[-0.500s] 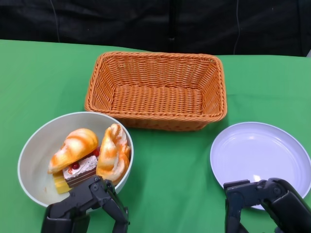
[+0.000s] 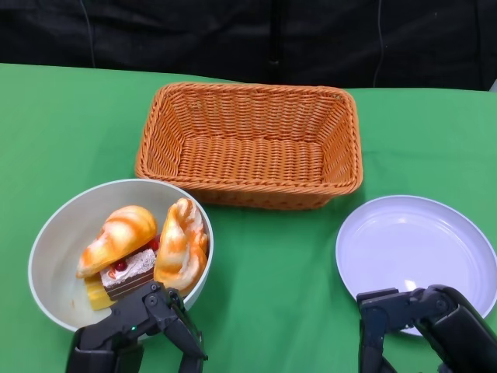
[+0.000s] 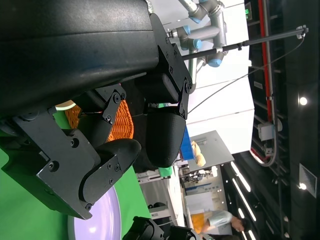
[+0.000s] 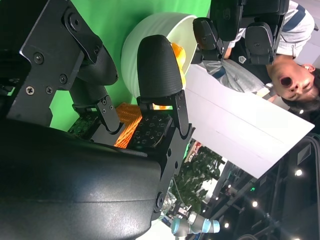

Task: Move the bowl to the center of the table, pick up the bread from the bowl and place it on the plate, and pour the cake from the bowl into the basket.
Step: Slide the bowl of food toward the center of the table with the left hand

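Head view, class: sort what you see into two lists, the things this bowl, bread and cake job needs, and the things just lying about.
Needed for the job:
bowl
two bread pieces and
cake slice
basket
plate
left robot hand
right robot hand

Just lying about:
green tablecloth only; nothing else sits on it.
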### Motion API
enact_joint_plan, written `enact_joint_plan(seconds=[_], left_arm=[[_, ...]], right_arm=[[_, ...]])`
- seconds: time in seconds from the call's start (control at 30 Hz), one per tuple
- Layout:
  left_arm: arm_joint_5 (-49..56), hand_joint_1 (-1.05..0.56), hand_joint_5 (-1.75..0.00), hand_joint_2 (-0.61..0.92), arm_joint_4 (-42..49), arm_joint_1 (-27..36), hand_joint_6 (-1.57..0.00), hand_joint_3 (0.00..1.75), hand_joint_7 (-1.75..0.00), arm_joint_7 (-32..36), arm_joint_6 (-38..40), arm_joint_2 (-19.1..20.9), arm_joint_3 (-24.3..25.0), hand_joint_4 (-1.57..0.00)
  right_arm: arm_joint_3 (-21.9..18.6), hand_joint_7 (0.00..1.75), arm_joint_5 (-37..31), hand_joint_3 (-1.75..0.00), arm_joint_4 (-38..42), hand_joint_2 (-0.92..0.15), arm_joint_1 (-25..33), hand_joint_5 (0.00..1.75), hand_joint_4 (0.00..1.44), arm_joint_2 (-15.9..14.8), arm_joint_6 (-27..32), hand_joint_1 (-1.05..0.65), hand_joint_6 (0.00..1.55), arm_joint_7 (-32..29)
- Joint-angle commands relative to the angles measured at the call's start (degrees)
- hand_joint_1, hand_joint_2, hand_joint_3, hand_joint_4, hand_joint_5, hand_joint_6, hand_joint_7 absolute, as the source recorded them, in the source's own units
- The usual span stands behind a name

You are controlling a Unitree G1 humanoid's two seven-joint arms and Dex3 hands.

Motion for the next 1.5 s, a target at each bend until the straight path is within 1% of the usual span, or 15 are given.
enact_joint_plan(seconds=[0.03,0.27,0.4,0.47,0.57,0.6,0.7,0.83,1.0,1.03,1.17,1.27,1.37,1.43,1.5], left_arm=[[-0.4,-0.05,-1.72,0.40,-0.3,0.1,-0.77,1.37,-1.54,-0.5,-0.1,0.5,0.1,-0.81],[-0.9,-0.01,-1.74,0.42,-0.4,0.3,-0.76,1.35,-1.53,-0.2,-1.1,-0.1,0.1,-0.79],[-1.2,-0.02,-1.59,0.45,-0.4,0.2,-0.78,1.32,-1.35,0.1,-1.4,-0.6,0.5,-0.76],[-1.9,-0.06,-1.47,0.51,-0.5,0.1,-0.78,1.21,-1.20,0.0,-1.2,-0.6,0.7,-0.72],[-2.3,-0.08,-1.42,0.53,-0.2,-0.2,-0.78,1.15,-1.14,0.0,-1.5,-0.7,1.0,-0.70],[-2.5,-0.12,-1.42,0.55,-0.1,-0.3,-0.73,1.09,-1.08,0.0,-1.7,-0.9,1.2,-0.67],[-0.7,-0.14,-1.41,0.57,0.1,-0.8,-0.65,1.03,-1.00,1.3,-3.0,-2.2,2.6,-0.62],[3.0,-0.14,-1.31,0.53,0.2,-1.1,-0.53,1.10,-0.90,3.7,-3.7,-4.4,5.3,-0.59],[5.9,-0.13,-1.16,0.48,-1.2,-1.1,-0.43,1.19,-0.79,6.1,-2.5,-5.6,8.0,-0.53],[6.5,-0.14,-1.11,0.47,-1.2,-1.3,-0.41,1.18,-0.76,6.5,-2.5,-5.7,8.6,-0.49],[6.8,-0.17,-1.06,0.50,-1.7,-1.9,-0.39,1.14,-0.68,7.5,-2.1,-5.6,10.0,-0.42],[7.4,-0.19,-1.00,0.49,-2.3,-2.1,-0.33,1.12,-0.61,8.5,-0.7,-5.9,11.4,-0.32],[8.3,-0.20,-0.98,0.48,-2.4,-2.5,-0.33,1.13,-0.55,9.1,0.1,-5.6,12.6,-0.29],[9.0,-0.25,-0.89,0.57,-2.4,-2.9,-0.27,0.98,-0.42,9.5,0.9,-5.1,13.7,-0.20],[9.1,-0.26,-0.87,0.60,-2.4,-3.3,-0.26,0.93,-0.38,9.3,1.2,-4.4,14.6,-0.19]], right_arm=[[-0.4,1.28,0.1,-1.75,-0.2,-0.09,0.1,1.52,1.10,-0.8,0.1,0.18,1.09,0.1],[-0.4,1.28,-0.5,-1.75,-1.0,-0.09,0.8,1.52,1.10,-0.9,0.5,0.17,1.09,-0.2],[-0.5,1.28,-0.3,-1.75,-1.4,-0.09,0.9,1.52,1.10,-0.8,0.7,0.17,1.09,-0.1],[-0.5,1.28,-0.1,-1.75,-0.7,-0.09,0.6,1.52,1.10,-0.7,0.0,0.16,1.09,-0.1],[-0.5,1.27,-0.2,-1.75,-0.3,-0.10,0.5,1.51,1.10,-0.7,-0.3,0.16,1.09,-0.1],[-0.5,1.27,-0.2,-1.75,-0.2,-0.10,0.5,1.51,1.10,-0.7,-0.3,0.16,1.09,-0.1],[-0.4,1.27,0.1,-1.75,-0.5,-0.09,0.5,1.51,1.09,-0.6,0.3,0.17,1.09,0.0],[-0.3,1.28,0.2,-1.75,-0.2,-0.09,0.2,1.52,1.09,-0.5,0.4,0.18,1.09,0.0],[-0.4,1.28,-0.2,-1.75,1.0,-0.10,-0.2,1.53,1.10,-0.3,-0.6,0.17,1.09,-0.3],[-0.4,1.28,-0.3,-1.75,0.9,-0.10,-0.1,1.53,1.10,-0.3,-0.4,0.17,1.09,-0.4],[-0.4,1.28,-0.5,-1.75,0.9,-0.10,-0.1,1.52,1.08,-0.3,-0.3,0.17,1.08,-0.4],[-0.3,1.28,-0.7,-1.75,1.8,-0.10,-0.3,1.53,1.09,-0.2,-1.2,0.16,1.08,-0.6],[-0.4,1.28,-0.8,-1.75,1.8,-0.09,-0.3,1.52,1.09,-0.2,-1.2,0.16,1.08,-0.7],[-0.4,1.28,-0.9,-1.75,1.5,-0.09,-0.1,1.52,1.10,-0.2,-0.9,0.18,1.09,-0.8],[-0.3,1.28,-1.0,-1.75,1.3,-0.09,-0.1,1.52,1.10,-0.2,-0.8,0.18,1.09,-0.8]])
